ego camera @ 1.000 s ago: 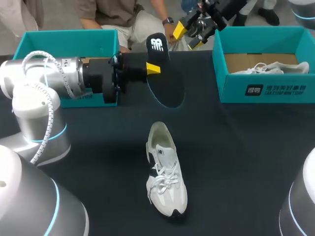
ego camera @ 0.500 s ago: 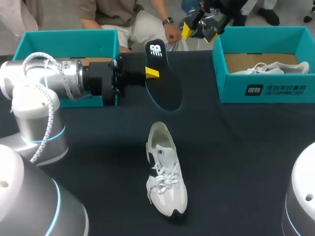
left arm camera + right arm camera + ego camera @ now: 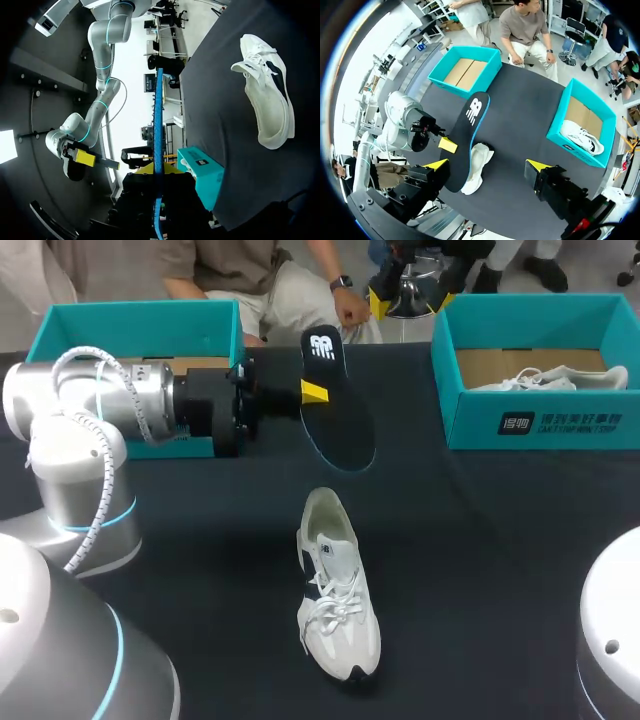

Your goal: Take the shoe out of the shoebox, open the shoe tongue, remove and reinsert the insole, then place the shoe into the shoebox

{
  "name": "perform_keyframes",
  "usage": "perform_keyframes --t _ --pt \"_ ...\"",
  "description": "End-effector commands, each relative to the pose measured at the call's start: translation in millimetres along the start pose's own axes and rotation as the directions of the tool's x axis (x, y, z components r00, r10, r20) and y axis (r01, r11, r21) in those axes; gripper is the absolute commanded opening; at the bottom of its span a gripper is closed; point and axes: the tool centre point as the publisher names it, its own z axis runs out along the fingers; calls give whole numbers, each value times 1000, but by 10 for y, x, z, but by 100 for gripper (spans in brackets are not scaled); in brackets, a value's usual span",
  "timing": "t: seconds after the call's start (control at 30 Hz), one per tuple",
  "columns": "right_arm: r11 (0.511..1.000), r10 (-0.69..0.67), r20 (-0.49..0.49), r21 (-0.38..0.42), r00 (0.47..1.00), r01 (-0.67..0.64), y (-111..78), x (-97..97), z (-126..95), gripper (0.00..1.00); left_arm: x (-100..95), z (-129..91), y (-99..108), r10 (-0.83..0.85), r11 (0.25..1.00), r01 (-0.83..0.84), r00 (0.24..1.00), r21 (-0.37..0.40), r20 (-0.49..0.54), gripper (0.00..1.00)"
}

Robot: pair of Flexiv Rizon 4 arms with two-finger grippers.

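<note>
Black insole point(image 3: 335, 410) in left claw point(image 3: 318, 390), right claw point(image 3: 408, 298) now farther back.

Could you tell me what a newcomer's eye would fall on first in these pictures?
Most likely the black insole, held in the air over the table's far half by the left claw. Next comes the white shoe, lying alone on the dark table nearer the robot. Then there is the teal shoebox at the right, with a second shoe inside.
</note>
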Motion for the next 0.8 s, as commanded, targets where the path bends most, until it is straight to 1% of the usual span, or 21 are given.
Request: perform_keyframes --t 0.03,0.2,0.37,0.57,0.67,0.8 --pt "1000 6 128 -12 992 -5 -26 64 -82 100 1 27 -22 1 1000 -1 1000 -4 -8 0" --pt "1000 12 148 -26 989 -8 -60 97 -224 100 58 12 -21 -4 1000 4 1000 -9 -25 0" --pt "1000 15 152 -24 988 -12 -92 122 -299 100 125 -26 -26 -10 1000 10 999 -15 -41 0" --pt "1000 19 134 -3 991 -19 -95 147 -319 100 184 -52 -28 -20 1000 19 998 -23 -54 0" --pt "1000 19 134 21 991 -22 -81 159 -307 100 186 -54 -27 -20 1000 18 998 -26 -56 0" --pt "1000 18 146 17 989 -21 -55 189 -321 100 197 -48 -17 -18 999 17 998 -28 -61 0"
